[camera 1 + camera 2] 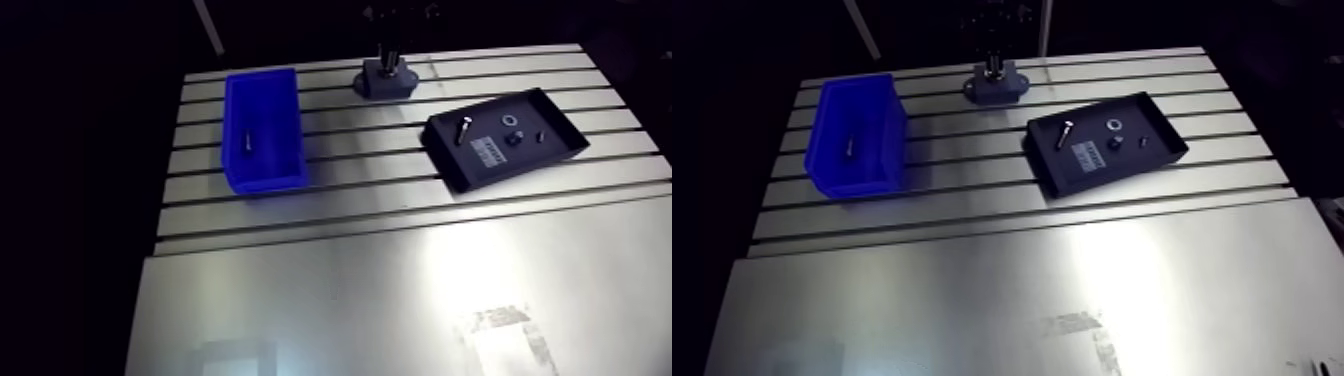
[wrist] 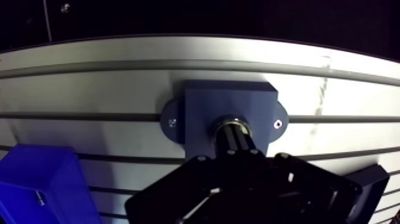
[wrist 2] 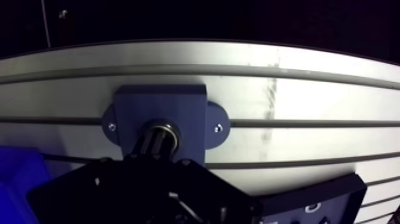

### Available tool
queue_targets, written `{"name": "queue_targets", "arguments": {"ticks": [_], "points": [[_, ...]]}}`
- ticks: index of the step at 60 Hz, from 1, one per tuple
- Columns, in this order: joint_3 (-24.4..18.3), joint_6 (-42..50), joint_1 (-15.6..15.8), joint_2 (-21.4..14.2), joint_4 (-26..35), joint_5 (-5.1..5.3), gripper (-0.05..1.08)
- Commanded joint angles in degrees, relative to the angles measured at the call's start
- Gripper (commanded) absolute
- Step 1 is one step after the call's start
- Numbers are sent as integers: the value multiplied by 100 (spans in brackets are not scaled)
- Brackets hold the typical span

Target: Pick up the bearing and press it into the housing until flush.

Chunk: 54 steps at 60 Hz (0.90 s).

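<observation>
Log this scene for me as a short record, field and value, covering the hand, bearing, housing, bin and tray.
Hand: shut, tips down on the bearing, over the housing
Bearing: metal ring in the housing's bore; flush or not, cannot tell
Housing: grey-blue block near the table's far edge
Blue bin: holds one small bolt
Black tray: a long bolt, a ring, small parts, a label

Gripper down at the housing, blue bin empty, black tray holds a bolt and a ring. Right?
Not quite. The blue bin is not empty: one small screw lies in it, as the arm view shows. The rest holds: gripper down at the housing, bolt and ring in the black tray.
</observation>
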Motion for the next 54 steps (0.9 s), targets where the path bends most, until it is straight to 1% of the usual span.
{"name": "queue_targets", "arguments": {"ticks": [1,36,54], "points": [[3,-2,0,27,-1,-2,108],[3,-2,9,29,-1,-2,107],[65,-10,9,29,-10,-19,107]]}}
